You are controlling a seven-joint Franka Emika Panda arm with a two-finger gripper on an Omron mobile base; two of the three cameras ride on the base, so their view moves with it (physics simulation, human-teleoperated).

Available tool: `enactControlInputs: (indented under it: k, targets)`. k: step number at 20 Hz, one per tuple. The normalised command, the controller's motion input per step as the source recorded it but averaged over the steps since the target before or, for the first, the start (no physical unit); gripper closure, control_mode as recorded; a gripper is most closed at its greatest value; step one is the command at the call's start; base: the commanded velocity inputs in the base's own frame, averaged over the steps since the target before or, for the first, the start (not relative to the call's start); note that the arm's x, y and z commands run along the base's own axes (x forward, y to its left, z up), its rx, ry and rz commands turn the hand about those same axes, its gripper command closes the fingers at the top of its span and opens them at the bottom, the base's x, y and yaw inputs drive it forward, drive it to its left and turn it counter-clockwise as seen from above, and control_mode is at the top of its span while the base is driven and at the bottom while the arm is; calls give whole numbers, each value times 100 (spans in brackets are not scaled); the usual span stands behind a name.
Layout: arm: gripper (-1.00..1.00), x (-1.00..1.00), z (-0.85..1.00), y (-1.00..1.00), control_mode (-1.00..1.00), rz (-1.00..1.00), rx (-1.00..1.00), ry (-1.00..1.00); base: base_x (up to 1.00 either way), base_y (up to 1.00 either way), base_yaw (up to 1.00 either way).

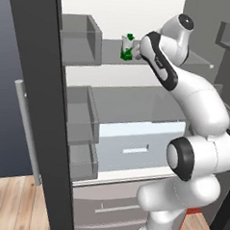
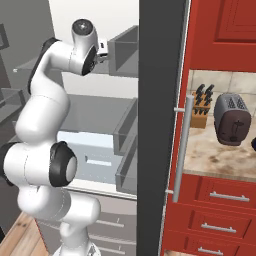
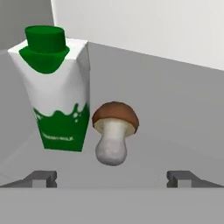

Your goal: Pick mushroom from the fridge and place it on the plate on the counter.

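1. Fridge (image 1: 136, 113) standing open across the left base view, white inside, grey shelves and a pale drawer mid-frame; door bins at left, dark door edge down the left side with a silver bar handle.
2. Counter (image 2: 220, 155) at right of the right base view, marbled stone over red cabinets, carrying a toaster (image 2: 232, 119) and a knife block (image 2: 201, 107). A dark sliver at the right edge there, perhaps the plate; too little to tell.
3. Arm reaching up into the upper shelf (image 1: 154, 54), upper middle of the left base view.
4. Carton (image 3: 54, 89), green and white, upright at left of the hand view, just beside the mushroom.
5. Hand (image 3: 113, 177) spread apart, fingertips (image 3: 41, 177) low in the hand view on either side of the mushroom, gripping nothing.
6. Mushroom (image 3: 113, 133) lying on its side on the shelf, centre of the hand view, brown cap over whitish stem, not yet grasped.
7. Judged progress: early. Approach lined up; closing on the mushroom, lifting out, carrying to the counter and setting on the plate all left.
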Motion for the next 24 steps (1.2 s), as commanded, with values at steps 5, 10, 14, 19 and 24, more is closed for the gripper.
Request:
enactControlInputs:
  k: [5, 10, 14, 19, 24]
  targets:
    - [-100, 25, -20, 4, -100, 5, 0, 0, 0, 0, 0]
    - [-100, 34, -3, 5, -100, 2, 0, 0, 0, 0, 0]
    - [-100, 30, 0, 3, -100, 1, 0, 1, 0, 0, 0]
    - [-100, 18, 0, 1, -100, 2, 0, 1, 0, 0, 0]
    - [100, 1, -12, 2, -100, 3, 0, 0, 0, 0, 0]
